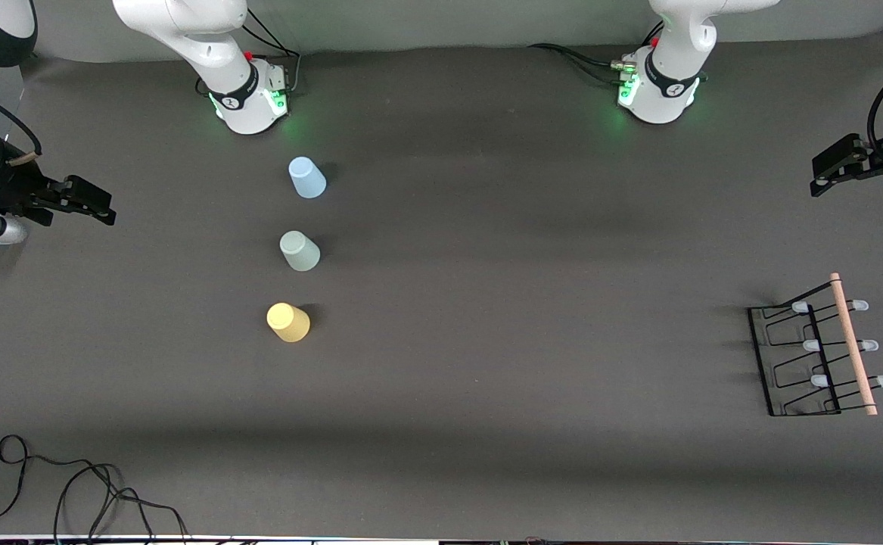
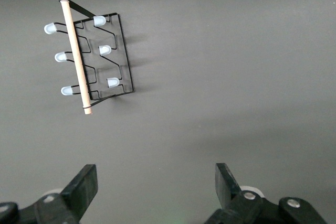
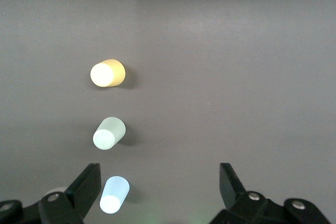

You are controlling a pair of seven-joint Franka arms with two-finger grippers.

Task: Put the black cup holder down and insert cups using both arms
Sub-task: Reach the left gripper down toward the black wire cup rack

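The black cup holder (image 1: 816, 356) is seen at the lower right of the front view, standing on the dark table (image 1: 532, 303) toward the left arm's end, its wooden rod handle (image 1: 853, 344) and pale blue prong tips turned upward. The left gripper (image 1: 827, 172) is held in the air at the right edge of that view, over the table's edge and well apart from the holder, which lies nearer to the front camera. Its fingers (image 2: 84, 187) are spread wide and nothing is held between them; in the left wrist view the holder (image 2: 113, 56) appears in the upper left.

Three cups are set upside down in a row in the centre left of the front view: the light blue cup (image 1: 307, 178) closest to the right arm's base, the pale green cup (image 1: 300, 250) in the middle, and the yellow cup (image 1: 288, 322) nearest the front camera. The right gripper (image 1: 97, 206) is suspended at the left edge, well apart from the cups, its fingers (image 3: 86, 184) likewise wide and empty.
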